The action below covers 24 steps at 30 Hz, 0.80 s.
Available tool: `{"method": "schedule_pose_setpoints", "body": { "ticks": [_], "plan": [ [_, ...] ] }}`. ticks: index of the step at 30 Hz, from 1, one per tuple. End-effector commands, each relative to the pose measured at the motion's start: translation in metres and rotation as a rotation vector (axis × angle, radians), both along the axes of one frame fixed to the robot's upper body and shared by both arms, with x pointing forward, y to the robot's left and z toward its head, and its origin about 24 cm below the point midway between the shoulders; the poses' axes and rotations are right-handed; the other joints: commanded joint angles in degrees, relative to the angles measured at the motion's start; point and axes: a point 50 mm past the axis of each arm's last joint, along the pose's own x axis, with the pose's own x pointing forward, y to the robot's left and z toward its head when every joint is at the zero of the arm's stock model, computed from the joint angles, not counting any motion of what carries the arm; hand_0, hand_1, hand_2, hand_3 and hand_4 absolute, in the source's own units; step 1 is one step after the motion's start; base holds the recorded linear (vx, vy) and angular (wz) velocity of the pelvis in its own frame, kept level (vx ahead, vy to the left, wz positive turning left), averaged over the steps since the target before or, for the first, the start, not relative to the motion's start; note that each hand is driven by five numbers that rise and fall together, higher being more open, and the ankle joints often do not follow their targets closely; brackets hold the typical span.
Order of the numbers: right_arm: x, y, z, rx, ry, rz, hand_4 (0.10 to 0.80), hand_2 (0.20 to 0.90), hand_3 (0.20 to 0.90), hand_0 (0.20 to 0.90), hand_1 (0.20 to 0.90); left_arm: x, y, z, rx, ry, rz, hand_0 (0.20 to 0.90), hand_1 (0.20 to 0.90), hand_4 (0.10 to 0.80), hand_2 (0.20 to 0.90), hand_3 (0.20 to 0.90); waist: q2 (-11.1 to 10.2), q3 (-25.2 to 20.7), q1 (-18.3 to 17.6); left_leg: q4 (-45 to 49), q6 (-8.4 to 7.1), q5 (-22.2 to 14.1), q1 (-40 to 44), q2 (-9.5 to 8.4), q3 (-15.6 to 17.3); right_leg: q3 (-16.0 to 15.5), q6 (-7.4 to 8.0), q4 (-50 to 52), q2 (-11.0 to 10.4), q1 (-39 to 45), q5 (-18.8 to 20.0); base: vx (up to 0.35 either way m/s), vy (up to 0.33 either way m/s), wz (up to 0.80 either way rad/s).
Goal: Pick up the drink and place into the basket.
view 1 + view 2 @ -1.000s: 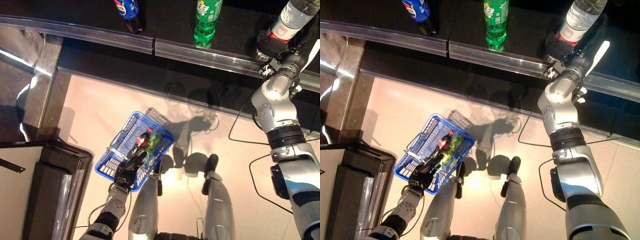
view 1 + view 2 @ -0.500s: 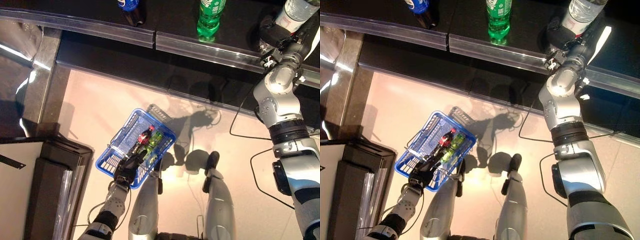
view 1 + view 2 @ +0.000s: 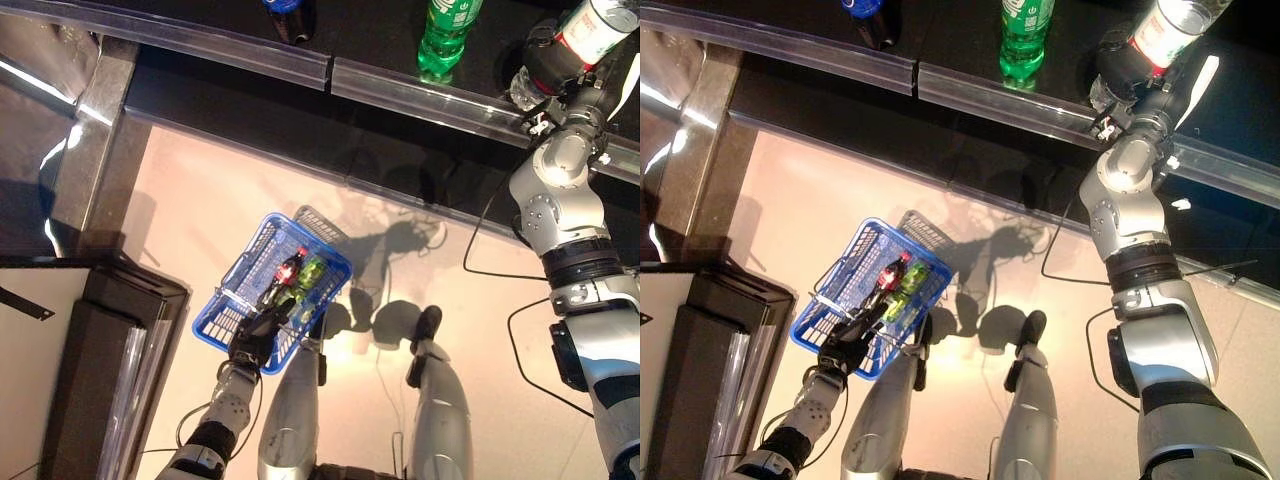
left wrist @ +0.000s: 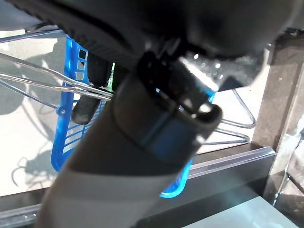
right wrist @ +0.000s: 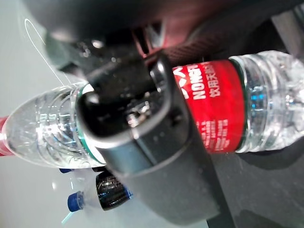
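Gripping the water bottle (image 5: pixel 209 111) at its label, my right hand (image 3: pixel 1127 75) holds smooth, probably slippery plastic; left hand (image 3: pixel 255 341) curls on the basket (image 3: pixel 235 290) handle at 7 o'clock.

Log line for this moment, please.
right robot hand: shut on water bottle, on shelf | left robot hand: holding blue basket handle
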Motion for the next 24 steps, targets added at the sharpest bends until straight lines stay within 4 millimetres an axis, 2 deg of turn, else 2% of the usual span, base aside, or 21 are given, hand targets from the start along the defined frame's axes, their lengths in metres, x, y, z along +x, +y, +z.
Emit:
{"method": "schedule_pose_setpoints", "body": {
  "ticks": [1, 6, 10, 16, 20, 21, 22, 24],
  "plan": [
    [-0.045, 0.027, 0.085, -0.195, -0.434, 0.073, 0.1, 0.3, 0.2, 0.3, 0.3, -0.006, 0.038, 0.03, 0.047, -0.254, 0.07, 0.3, 0.3, 0.1, 0.3, 0.2, 0.6, -1.2, -0.3, 3.4, 2.93, 4.6, -2.8, -2.04, -0.6, 1.6, -2.88, 8.8, 1.4, 3.2, -8.9, -0.086, 0.082, -0.01],
    [-0.064, 0.054, 0.069, -0.274, -0.485, 0.221, 0.1, 0.3, 0.2, 0.3, 0.3, 0.004, 0.033, 0.056, 0.027, -0.415, 0.059, 0.3, 0.3, 0.1, 0.3, 0.2, 0.2, -1.2, -1.8, 6.1, 2.61, 4.6, -1.0, -1.24, 0.2, 2.0, -3.85, 10.8, 1.6, 5.7, -10.6, -0.049, 0.062, -0.04],
    [-0.077, 0.067, 0.054, -0.325, -0.503, 0.299, 0.1, 0.3, 0.2, 0.3, 0.3, 0.005, 0.027, 0.073, 0.02, -0.515, 0.013, 0.3, 0.3, 0.1, 0.3, 0.2, 0.0, -1.2, -2.5, 7.0, 2.31, 5.4, 0.2, -0.53, 0.7, 2.2, -4.43, 11.5, 1.7, 7.6, -11.1, -0.025, 0.044, -0.05],
    [-0.093, 0.089, 0.01, -0.362, -0.455, 0.522, 0.1, 0.3, 0.2, 0.3, 0.3, -0.001, 0.016, 0.106, 0.095, -0.675, -0.1, 0.3, 0.3, 0.1, 0.3, 0.2, -1.0, -2.7, -3.5, 7.3, 1.37, 6.8, 3.9, 0.9, 1.2, 2.5, -4.83, 10.1, 2.0, 13.2, -11.6, 0.045, 0.035, -0.07],
    [-0.096, 0.106, -0.02, -0.292, -0.384, 0.668, 0.1, 0.3, 0.2, 0.3, 0.3, -0.003, 0.009, 0.125, 0.095, -0.747, -0.139, 0.3, 0.3, 0.1, 0.3, 0.2, -1.7, -4.1, -3.0, 6.4, 1.05, 7.4, 5.9, 1.53, 1.3, 2.0, -4.83, 8.3, 1.9, 16.4, -11.6, 0.055, -0.008, -0.06],
    [-0.096, 0.106, -0.022, -0.29, -0.381, 0.673, 0.1, 0.3, 0.2, 0.3, 0.3, -0.004, 0.008, 0.126, 0.095, -0.75, -0.14, 0.3, 0.3, 0.1, 0.3, 0.2, -1.7, -4.1, -3.0, 6.4, 1.03, 7.5, 6.0, 1.54, 1.2, 2.0, -4.83, 8.2, 1.9, 16.5, -11.5, 0.051, -0.041, -0.15],
    [-0.098, 0.117, -0.034, -0.275, -0.347, 0.72, 0.1, 0.3, 0.2, 0.3, 0.3, -0.004, 0.003, 0.133, 0.105, -0.778, -0.167, 0.3, 0.3, 0.1, 0.3, 0.2, -2.0, -4.5, -2.6, 5.7, 1.01, 7.7, 6.7, 1.55, 1.0, 1.7, -4.76, 7.5, 1.9, 17.6, -11.4, 0.042, -0.032, -0.08],
    [-0.097, 0.127, -0.047, -0.239, -0.297, 0.769, 0.1, 0.3, 0.2, 0.3, 0.3, -0.006, -0.004, 0.142, 0.104, -0.807, -0.205, 0.3, 0.3, 0.1, 0.3, 0.2, -2.1, -4.9, -2.1, 4.8, 1.07, 7.8, 7.4, 1.46, 0.6, 1.4, -4.63, 6.7, 1.8, 18.7, -11.3, 0.024, -0.017, -0.02]
  ]
}}
